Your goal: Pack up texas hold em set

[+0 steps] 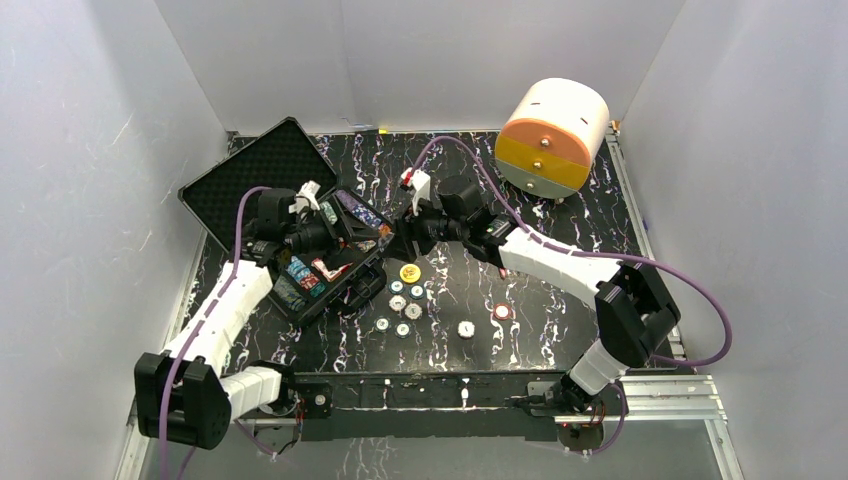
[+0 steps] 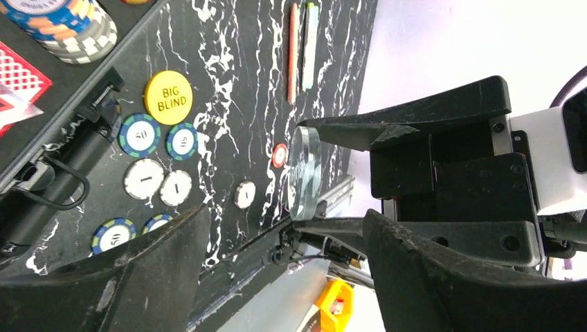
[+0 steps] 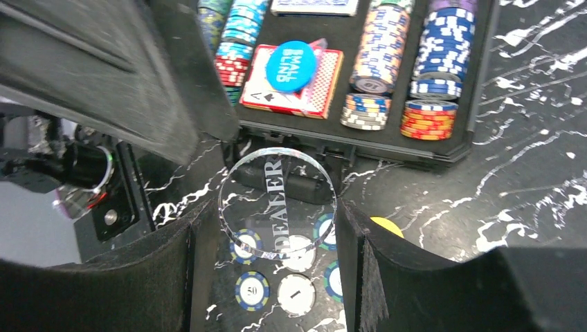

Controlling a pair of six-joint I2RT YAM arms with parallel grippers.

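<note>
The black case (image 1: 258, 168) lies open at the left, with chip stacks (image 3: 436, 69), a red-backed card deck (image 3: 327, 86) and a blue small-blind button (image 3: 291, 66) in its tray. My right gripper (image 3: 277, 232) is shut on a clear round dealer button (image 3: 277, 204), held upright just off the case's front edge. In the left wrist view that dealer button (image 2: 304, 173) shows edge-on. My left gripper (image 2: 284, 277) faces it, open and empty. Several loose chips (image 1: 405, 302) and a yellow big-blind button (image 2: 168, 97) lie on the table below.
A big orange-and-white cylinder (image 1: 552, 137) stands at the back right. A red pen (image 2: 293, 52) and a green pen (image 2: 309, 45) lie side by side near the table's edge. White walls close in on both sides.
</note>
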